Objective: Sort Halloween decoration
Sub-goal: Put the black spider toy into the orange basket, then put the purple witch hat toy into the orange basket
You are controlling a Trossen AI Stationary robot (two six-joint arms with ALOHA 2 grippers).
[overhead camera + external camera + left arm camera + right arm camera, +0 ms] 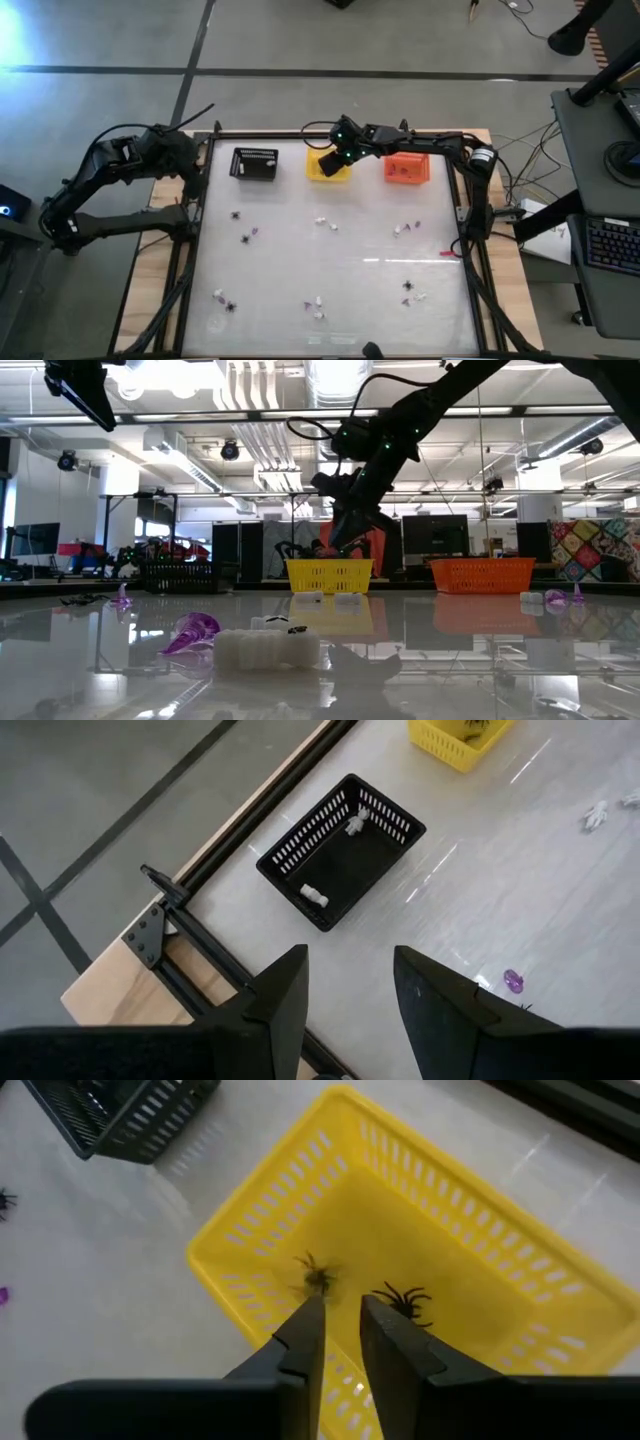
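High view first: your right hand hangs over the yellow basket at the upper middle of the frame, between the black basket to its left and the orange basket to its right. In the right wrist view the same hand has its fingers parted by a narrow gap, with nothing between them. One black spider sits blurred just above the fingertips, over the basket floor (you cannot tell from this frame whether it has landed), and a second spider lies on the yellow floor just to the right of the fingers.

Your left hand waits at the upper left of the high view, beside the worktop edge. In the left wrist view its fingers stand clearly spread and empty, and the black basket in the centre of that frame holds two white bits, one near each end.

The remaining Halloween decoration is scattered in small clusters across the middle and lower part of the high view, well apart from both hands. In the low view a white piece and a purple piece lie in the lower centre of the frame.
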